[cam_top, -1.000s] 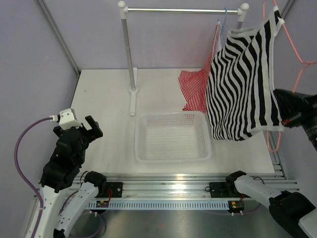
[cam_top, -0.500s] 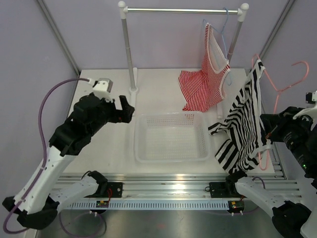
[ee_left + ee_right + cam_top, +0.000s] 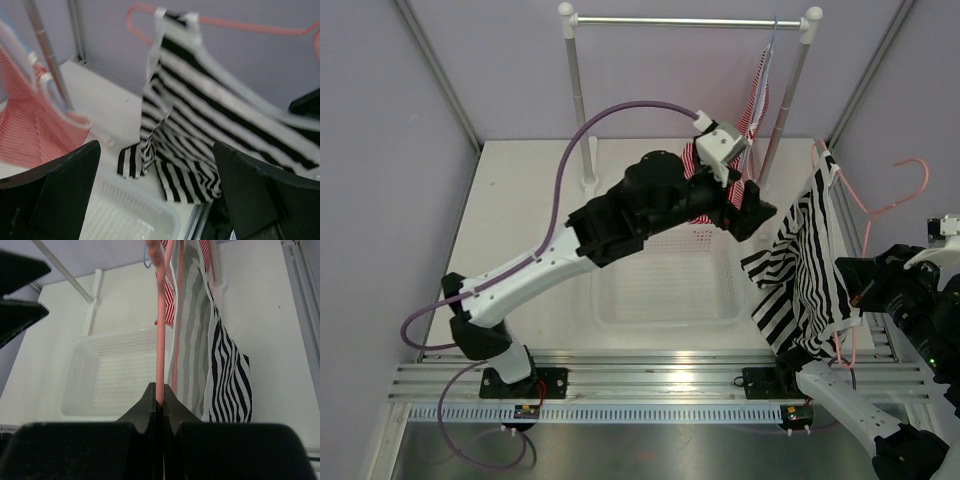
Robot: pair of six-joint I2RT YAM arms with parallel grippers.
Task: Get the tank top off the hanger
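The black-and-white striped tank top [image 3: 808, 265] hangs on the pink wire hanger [image 3: 880, 200] over the table's right side, its lower hem drooping by the basket's right edge. My right gripper [image 3: 858, 292] is shut on the hanger; in the right wrist view its jaws [image 3: 160, 394] pinch the pink wire [image 3: 160, 335], with the tank top [image 3: 225, 375] just to the right. My left gripper [image 3: 757, 212] reaches across the basket, open, just left of the cloth without touching it. From the left wrist, the tank top [image 3: 200, 125] and hanger [image 3: 240, 22] lie ahead of the open left gripper [image 3: 156, 147].
A white perforated basket [image 3: 665, 310] sits mid-table under my left arm. Behind it stands a clothes rack [image 3: 690, 20] with a red-and-white striped top [image 3: 758, 95] on a light blue hanger. Aluminium rails [image 3: 650, 380] run along the near edge.
My left arm has swung from the left side over the basket to beside the tank top, still open. The hanger and tank top shifted slightly in my right gripper.
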